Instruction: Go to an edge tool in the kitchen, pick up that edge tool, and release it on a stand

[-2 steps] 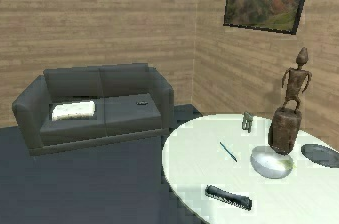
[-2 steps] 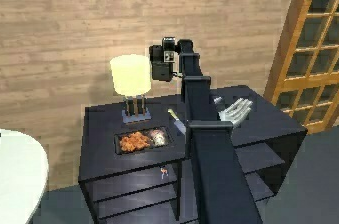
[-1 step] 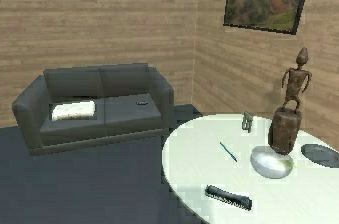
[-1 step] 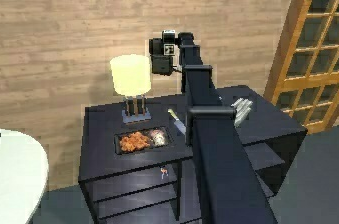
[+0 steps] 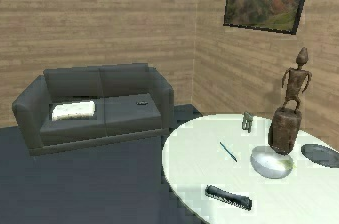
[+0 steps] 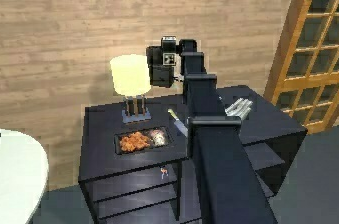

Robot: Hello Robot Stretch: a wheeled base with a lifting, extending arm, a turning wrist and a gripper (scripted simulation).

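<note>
Forward view first: a round white desk (image 5: 192, 160) takes the lower right. On it stand a tall brown wooden statue (image 5: 292, 100), a shallow grey bowl (image 5: 273, 162), a dark flat plate (image 5: 323, 155), a small teal pen (image 5: 227, 151) and a long black bar-shaped thing (image 5: 228, 197) near the front rim. None of these I can call an edge tool with confidence. Behind, against the plank wall, is a dark grey two-seat sofa (image 5: 97, 100) with a pale cushion (image 5: 74, 111).

Arm side view next: the dark square arm (image 6: 212, 140) reaches out over a dark low stand with open shelves (image 6: 267, 125). The pincer (image 6: 157, 55) is at the far end, close to a table lamp with a cream shade (image 6: 130, 75). Whether its fingers are spread or pressed together I cannot tell, and also not whether it holds anything.

A thin pale strip with a dark end (image 6: 177, 124), which I take for the edge tool, lies flat on the stand top. It is just left of the arm and nearer to the robot than the pincer. Its long axis runs almost along the arm. Near it is a dark tray of orange food (image 6: 142, 140), and some silver cutlery (image 6: 239, 105) lies on the arm's other side.

If this strip is the tool, it rests on the stand. In that case, in my judgement, the coming move is to draw the arm away without brushing it.
</note>
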